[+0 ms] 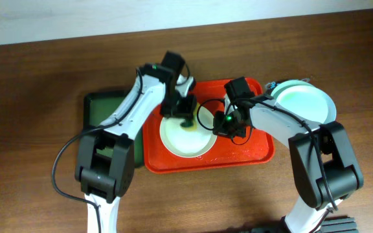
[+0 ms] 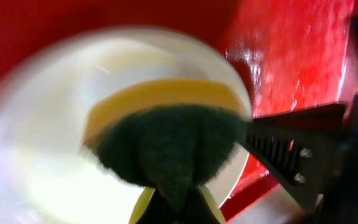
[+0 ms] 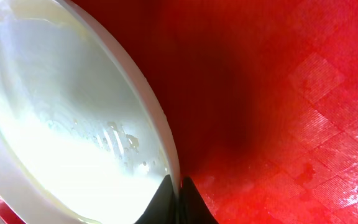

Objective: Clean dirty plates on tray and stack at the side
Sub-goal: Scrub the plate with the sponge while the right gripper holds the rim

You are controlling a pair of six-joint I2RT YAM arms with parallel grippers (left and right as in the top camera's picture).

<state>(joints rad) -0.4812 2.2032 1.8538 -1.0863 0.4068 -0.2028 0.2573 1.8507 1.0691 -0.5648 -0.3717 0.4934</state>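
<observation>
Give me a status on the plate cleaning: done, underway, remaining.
Done: at least one white plate sits beside the red tray by the right arm; how many are stacked there cannot be told. Underway: the left gripper presses a sponge into the only plate on the tray, while the right gripper pinches its rim. Remaining: finish this one and stack it aside.

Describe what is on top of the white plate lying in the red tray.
A green-and-yellow sponge, pinched in the left jaws, sits on the plate. The patch of plate under it is covered, so any smears there cannot be seen.
</observation>
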